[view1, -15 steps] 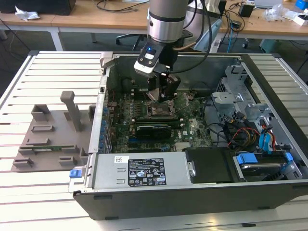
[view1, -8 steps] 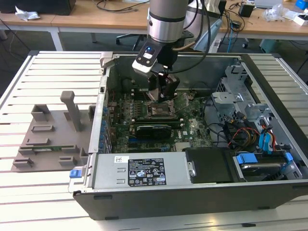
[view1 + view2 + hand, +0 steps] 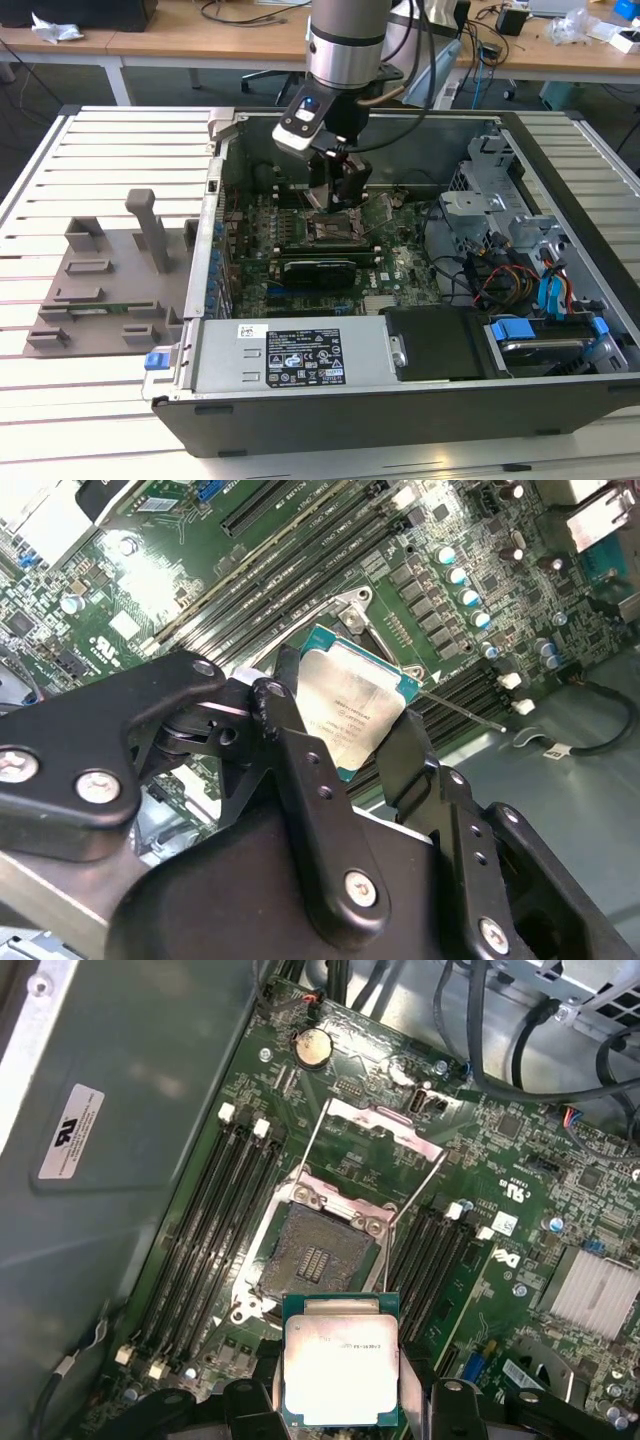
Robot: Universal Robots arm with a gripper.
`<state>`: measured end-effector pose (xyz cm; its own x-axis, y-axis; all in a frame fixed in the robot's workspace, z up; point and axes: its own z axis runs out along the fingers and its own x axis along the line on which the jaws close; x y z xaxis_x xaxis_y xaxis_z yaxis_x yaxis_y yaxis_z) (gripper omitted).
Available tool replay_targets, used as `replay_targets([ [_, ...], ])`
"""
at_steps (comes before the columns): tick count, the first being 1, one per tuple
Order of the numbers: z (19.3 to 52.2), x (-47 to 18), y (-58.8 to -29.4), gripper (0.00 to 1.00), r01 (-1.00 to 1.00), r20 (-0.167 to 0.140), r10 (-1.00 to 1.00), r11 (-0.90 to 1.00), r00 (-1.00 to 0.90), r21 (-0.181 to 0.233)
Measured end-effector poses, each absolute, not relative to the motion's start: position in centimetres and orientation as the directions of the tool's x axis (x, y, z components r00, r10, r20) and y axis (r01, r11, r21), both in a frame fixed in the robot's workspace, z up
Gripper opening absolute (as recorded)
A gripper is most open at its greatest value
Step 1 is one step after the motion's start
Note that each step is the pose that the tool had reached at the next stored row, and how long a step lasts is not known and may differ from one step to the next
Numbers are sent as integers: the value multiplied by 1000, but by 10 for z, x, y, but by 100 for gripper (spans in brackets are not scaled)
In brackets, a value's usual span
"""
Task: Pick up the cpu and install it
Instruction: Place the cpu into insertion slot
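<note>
**Item: cpu** (image 3: 340, 1365). Flat square chip with a silvery metal lid and a thin green rim. It is held off the motherboard (image 3: 480, 1210), just beside the open socket (image 3: 312, 1260) and not seated in it. The socket's contact field lies bare.

**Holder: gripper** (image 3: 340, 1400). In the exterior view it is lowered into the computer case (image 3: 400, 415), over the middle of the board. Its black fingers (image 3: 300, 770) are clenched on two opposite edges of the cpu, with the lid face left uncovered between them, as both wrist views show.

**Surroundings.**
- Socket load plate (image 3: 375, 1120): swung up on the far side of the socket, with its wire levers released.
- Memory slots (image 3: 215, 1230): banks on both flanks of the socket.
- Coin cell (image 3: 312, 1047): beyond the load plate.
- Finned heatsink (image 3: 597, 1295): well apart from the socket.
- Grey fixture (image 3: 110, 280): on the slatted counter (image 3: 100, 150), outside the case on the exterior view's left.

**Handling notes (judgement).**
- Light, thin and stiff, so it will not flex in the grip.
- The smooth lid and narrow rim probably make it slippery, and a tilted chip could slide out.
- The underside and the socket contacts are likely fragile.
- Best held by opposite edges, level, as it is now, with the faces untouched.
</note>
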<state>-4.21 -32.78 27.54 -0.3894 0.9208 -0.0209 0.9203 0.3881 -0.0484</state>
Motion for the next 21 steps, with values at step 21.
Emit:
replay_targets([
  [21,275,-42,-328,55,964,-21,965,261,-262,-48],
])
